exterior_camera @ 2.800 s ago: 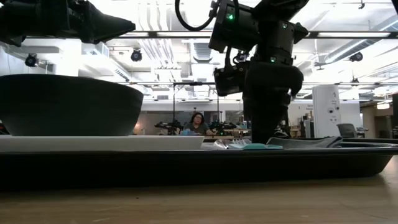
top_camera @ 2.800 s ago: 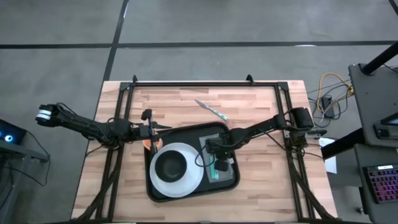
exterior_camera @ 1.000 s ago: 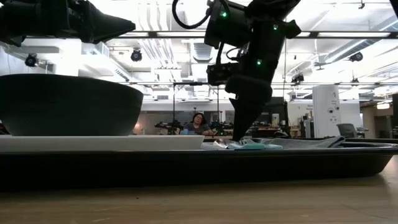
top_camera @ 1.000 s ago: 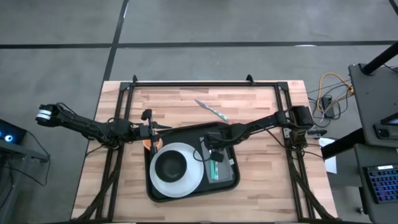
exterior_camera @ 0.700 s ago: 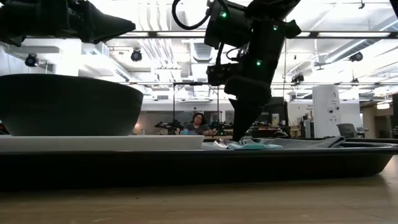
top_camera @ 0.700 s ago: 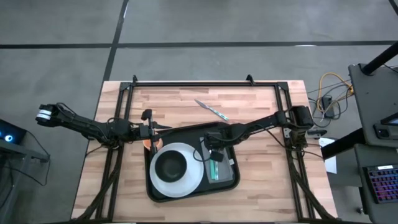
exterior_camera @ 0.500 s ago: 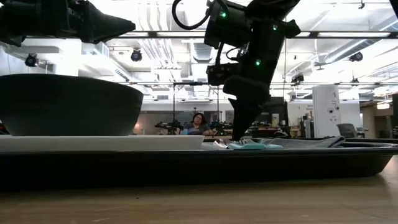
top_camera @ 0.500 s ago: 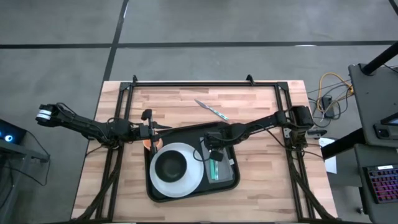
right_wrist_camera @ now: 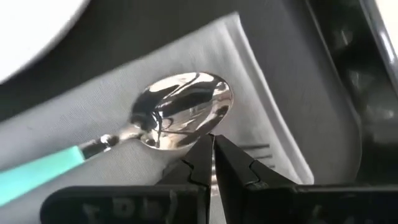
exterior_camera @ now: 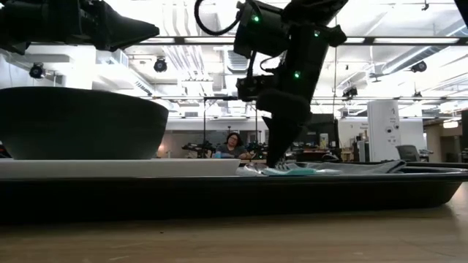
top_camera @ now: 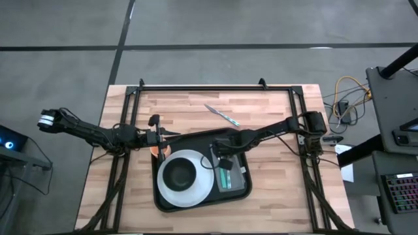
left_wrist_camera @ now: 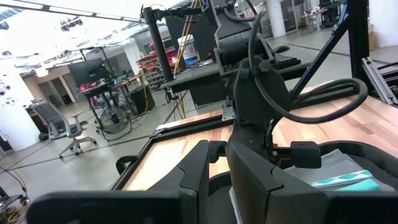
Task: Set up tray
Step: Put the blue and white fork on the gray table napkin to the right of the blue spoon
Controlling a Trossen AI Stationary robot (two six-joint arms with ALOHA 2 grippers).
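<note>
The black tray (top_camera: 243, 190) lies on the table's middle, toward its near side. On it a white plate (top_camera: 199, 189) carries a dark bowl (top_camera: 179, 173). Right of the plate a grey napkin (top_camera: 234, 171) lies flat on the tray floor, and a spoon (top_camera: 224, 176) with a teal handle (right_wrist_camera: 37, 171) lies on the napkin. My right gripper (top_camera: 219, 159) is shut and low over the napkin's far end, its tips at the spoon's bowl (right_wrist_camera: 183, 112). My left gripper (top_camera: 163, 135) waits shut by the tray's far left corner. My right gripper (right_wrist_camera: 213, 142) comes down from above, slanting, with its shut fingertips (exterior_camera: 274, 164) at the rim of the spoon's bowl (right_wrist_camera: 205, 127). The spoon lies flat on the napkin (right_wrist_camera: 267, 143). Whether the tips touch the spoon or the napkin I cannot tell.
A knife (top_camera: 222, 115) lies on the bare wood beyond the tray, near the far edge. An orange thing (top_camera: 153, 150) sits at the tray's far left corner under my left gripper. Bare wood shows to the tray's left and right. A person sits far off in the room (exterior_camera: 234, 145).
My right gripper has moved a little toward the table's far side, staying shut and low over the napkin's far end. The plate, the bowl and my left arm have kept still.
</note>
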